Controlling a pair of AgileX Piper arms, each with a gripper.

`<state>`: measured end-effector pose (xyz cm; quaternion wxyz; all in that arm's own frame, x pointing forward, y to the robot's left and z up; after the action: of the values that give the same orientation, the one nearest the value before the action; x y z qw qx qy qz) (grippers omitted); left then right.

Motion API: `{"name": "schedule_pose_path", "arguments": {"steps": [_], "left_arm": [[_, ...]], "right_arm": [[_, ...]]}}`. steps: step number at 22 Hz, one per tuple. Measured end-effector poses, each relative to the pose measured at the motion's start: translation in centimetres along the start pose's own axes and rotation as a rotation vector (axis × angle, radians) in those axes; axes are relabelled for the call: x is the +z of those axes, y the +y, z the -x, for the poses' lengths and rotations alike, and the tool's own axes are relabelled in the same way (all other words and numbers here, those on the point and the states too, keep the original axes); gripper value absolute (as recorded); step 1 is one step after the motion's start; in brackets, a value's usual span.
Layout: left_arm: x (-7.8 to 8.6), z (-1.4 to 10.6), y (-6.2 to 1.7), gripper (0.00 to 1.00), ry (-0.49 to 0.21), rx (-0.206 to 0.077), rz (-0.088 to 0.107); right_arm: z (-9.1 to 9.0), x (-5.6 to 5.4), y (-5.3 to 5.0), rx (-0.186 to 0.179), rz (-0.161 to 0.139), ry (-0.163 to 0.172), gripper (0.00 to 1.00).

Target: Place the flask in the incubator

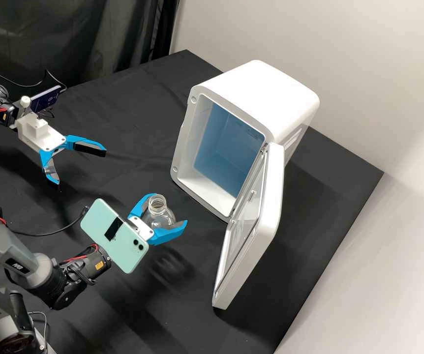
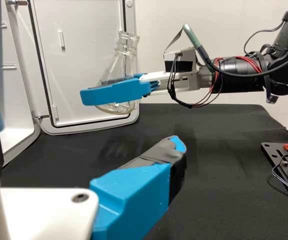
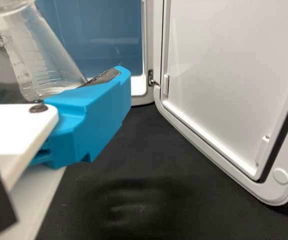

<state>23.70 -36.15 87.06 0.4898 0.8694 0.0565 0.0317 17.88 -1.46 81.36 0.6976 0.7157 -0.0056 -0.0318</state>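
At nine o'clock of the bench [image 1: 133, 98], the left gripper [image 1: 79, 166] is hanging released, grasping nothing. The right gripper [image 1: 164, 216] is clenching the flask [image 1: 157, 202] (upright, off the bench), with the incubator [image 1: 271, 93] standing at two o'clock from it.

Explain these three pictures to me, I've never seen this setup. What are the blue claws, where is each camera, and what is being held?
Two robot arms work at a black bench, and the blue claws are their grippers. One picture looks down from a fixed camera. The other two come from a camera on each arm's wrist. The right gripper holds a clear glass flask clear of the bench, in front of a white incubator whose door stands open. The left gripper is open and empty.
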Motion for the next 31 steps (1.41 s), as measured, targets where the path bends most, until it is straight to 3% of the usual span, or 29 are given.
{"name": "schedule_pose_path", "arguments": {"steps": [5,7,15,26,31], "left_arm": [[0.0,0.0,0.00,1.00,0.000,0.000,0.000],[0.0,0.0,0.00,1.00,0.000,0.000,0.000],[0.0,0.0,0.00,1.00,0.000,0.000,0.000],[0.0,0.0,0.00,1.00,0.000,0.000,0.000],[0.0,0.0,0.00,1.00,0.000,0.000,0.000]], "right_arm": [[-0.4,0.3,-0.6,-0.033,-0.011,-0.016,0.00],[-0.9,0.3,-0.4,-0.026,-0.008,-0.018,0.00],[-3.4,-0.1,1.5,0.073,-0.020,-0.004,0.00],[-4.6,-0.9,3.3,0.150,-0.013,0.032,0.00],[-5.2,-1.1,3.8,0.183,-0.004,0.032,0.00]]}}
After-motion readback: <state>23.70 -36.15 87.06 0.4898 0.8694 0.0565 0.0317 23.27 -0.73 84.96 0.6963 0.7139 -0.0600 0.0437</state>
